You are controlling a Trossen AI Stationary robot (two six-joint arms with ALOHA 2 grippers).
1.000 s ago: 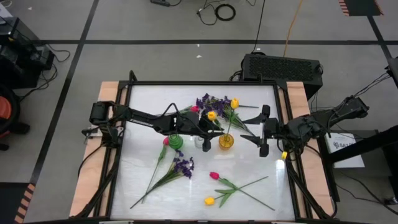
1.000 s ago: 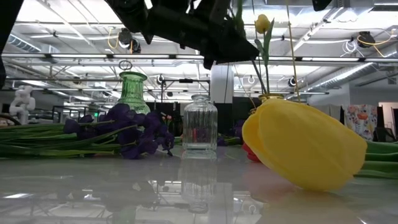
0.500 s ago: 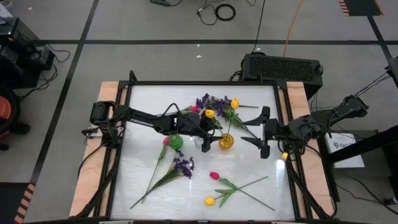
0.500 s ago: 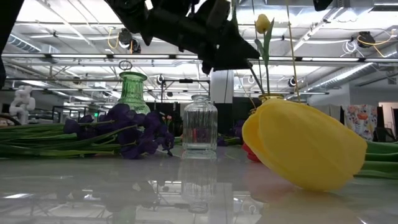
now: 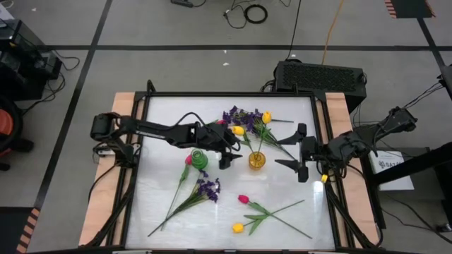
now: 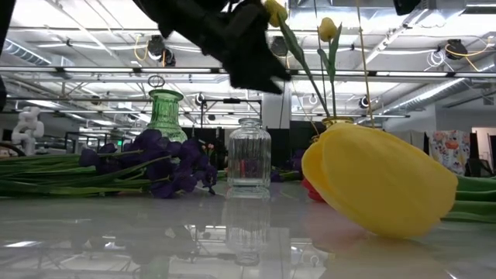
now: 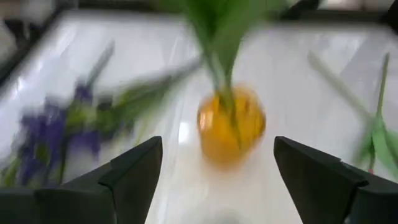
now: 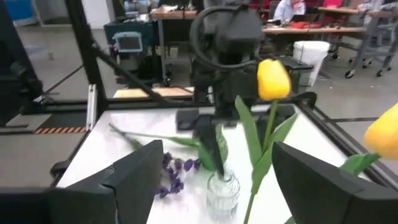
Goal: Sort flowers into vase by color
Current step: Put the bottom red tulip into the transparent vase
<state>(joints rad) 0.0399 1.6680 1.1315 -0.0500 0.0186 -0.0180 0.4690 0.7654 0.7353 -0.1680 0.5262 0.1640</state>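
Two yellow tulips [image 5: 239,130] stand with their stems in the yellow vase [image 5: 256,161]. My left gripper [image 5: 228,152] hangs open just left of that vase; in its wrist view the vase [image 7: 230,124] and green stems sit ahead of the spread fingers, untouched. A green vase [image 5: 199,159] and a clear vase [image 6: 249,157] stand beside it. Purple sprigs [image 5: 207,189], a pink tulip [image 5: 243,199] and a yellow tulip [image 5: 238,227] lie flat on the table. My right gripper [image 5: 299,152] waits open at the right.
More purple sprigs [image 5: 240,114] lie at the far side behind the vases. Another pink tulip [image 5: 188,160] lies by the green vase. Long green stems [image 5: 282,212] cross the near right part of the white tabletop. A raised dark frame [image 5: 141,141] borders the table.
My left gripper has opened and let go of a yellow tulip's stem, then drawn back toward the table's left edge. The tulip stays standing in the yellow vase, leaning a little.
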